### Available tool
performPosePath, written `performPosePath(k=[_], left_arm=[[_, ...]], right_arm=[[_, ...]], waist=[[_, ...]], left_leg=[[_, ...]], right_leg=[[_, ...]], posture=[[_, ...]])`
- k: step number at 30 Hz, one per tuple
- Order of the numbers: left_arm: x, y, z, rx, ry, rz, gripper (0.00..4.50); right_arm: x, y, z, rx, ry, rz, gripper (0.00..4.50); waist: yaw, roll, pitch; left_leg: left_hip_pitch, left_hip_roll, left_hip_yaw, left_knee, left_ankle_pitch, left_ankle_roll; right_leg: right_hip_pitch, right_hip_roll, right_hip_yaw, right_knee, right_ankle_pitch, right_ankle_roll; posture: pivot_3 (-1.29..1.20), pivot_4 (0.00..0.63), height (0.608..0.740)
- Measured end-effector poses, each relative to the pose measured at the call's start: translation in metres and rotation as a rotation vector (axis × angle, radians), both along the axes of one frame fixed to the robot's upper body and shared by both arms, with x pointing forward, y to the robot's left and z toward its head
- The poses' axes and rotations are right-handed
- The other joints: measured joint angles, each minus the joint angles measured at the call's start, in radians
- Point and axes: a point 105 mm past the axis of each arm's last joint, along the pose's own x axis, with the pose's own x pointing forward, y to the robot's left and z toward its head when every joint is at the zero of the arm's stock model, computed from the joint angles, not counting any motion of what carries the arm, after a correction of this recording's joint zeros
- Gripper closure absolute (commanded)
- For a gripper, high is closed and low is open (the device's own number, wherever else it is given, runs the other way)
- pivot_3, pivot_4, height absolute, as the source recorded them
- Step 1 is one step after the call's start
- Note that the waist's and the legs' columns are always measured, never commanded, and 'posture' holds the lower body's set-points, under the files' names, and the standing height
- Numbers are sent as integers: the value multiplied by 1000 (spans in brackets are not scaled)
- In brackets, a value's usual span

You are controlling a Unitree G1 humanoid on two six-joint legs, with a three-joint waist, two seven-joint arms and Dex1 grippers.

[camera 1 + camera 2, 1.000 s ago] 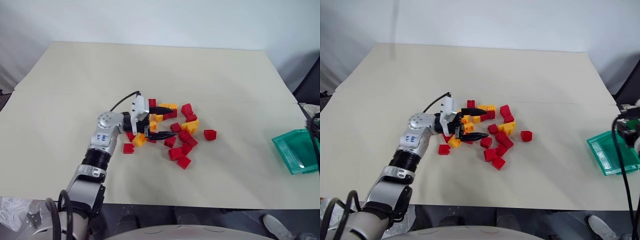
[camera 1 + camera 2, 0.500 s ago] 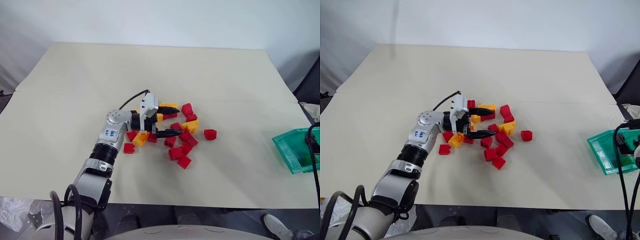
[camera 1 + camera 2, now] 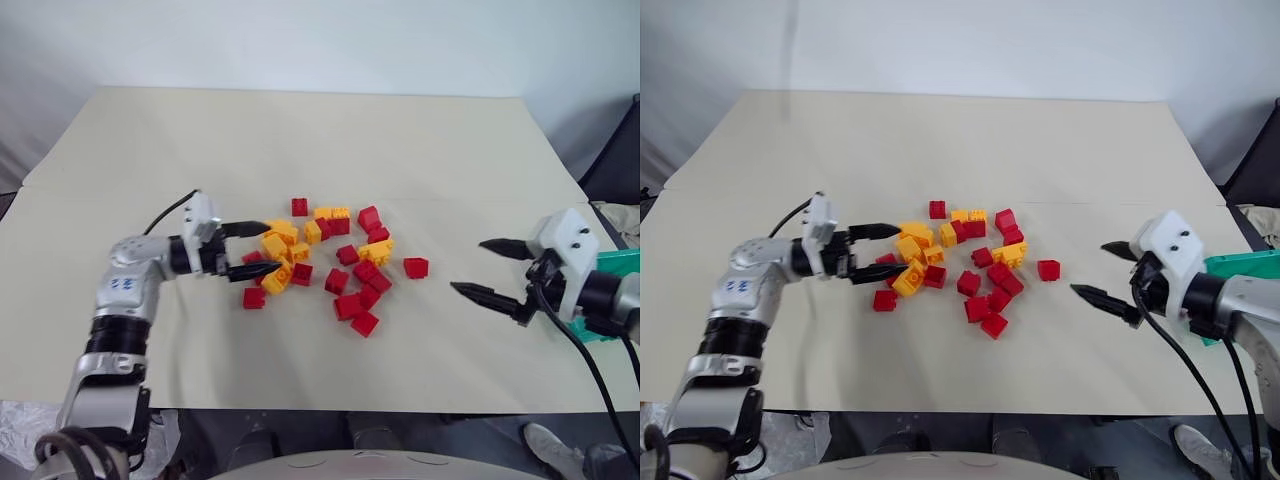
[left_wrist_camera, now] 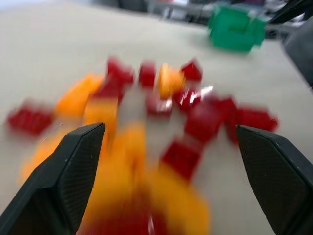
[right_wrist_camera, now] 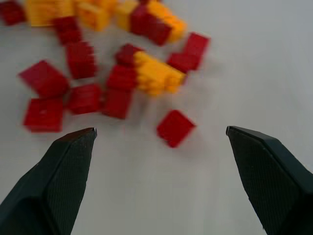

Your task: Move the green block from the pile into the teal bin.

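1. Scanning left eye view: left gripper (image 3: 272, 248) spread wide, nothing held, tips at the near-left edge of the pile (image 3: 330, 262), orange-yellow bricks between and just ahead of its fingers. Right gripper (image 3: 469, 266) also released and empty, pointing at the pile from the other side, well apart from it; closest to its tips is a lone red brick (image 3: 417, 267).
2. Right eye view: same layout. Teal bin (image 3: 1245, 263) sits right behind the right gripper's wrist, mostly hidden by it. Bench (image 3: 940, 130) otherwise bare.
3. Left wrist view: blurred red and orange bricks ahead of the open fingers; a green shape far beyond the pile, probably the bin.
4. Right wrist view: red and orange-yellow bricks ahead of the gaping fingers, the lone red brick nearest.
5. Green block: cannot tell where it is; every brick I can make out is red or orange-yellow. Could be buried, or already in the bin, whose inside is hidden.
6. Doing it well (judgement): confirm the bin's contents first. If the block is buried, rake the bricks apart gently with the left gripper, low and slow, without scattering them off the bench, then pinch green only.
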Motion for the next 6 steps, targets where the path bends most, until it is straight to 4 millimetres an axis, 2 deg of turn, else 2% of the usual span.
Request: performPosePath(k=[2,6], left_arm=[[-11,20,-8,7,24,38,0],[-25,47,-19,24,60,106,0]], right_arm=[[0,4,-8,18,9,81,53],[-2,11,-22,13,5,202,53]], waist=[[-2,0,0],[-4,0,0]], left_leg=[[0,0,0,0,0,1],[1,0,1,0,0,1]], right_leg=[[0,0,0,0,0,0],[0,0,0,1,0,0]], posture=[[0,150,740],[0,150,740]])
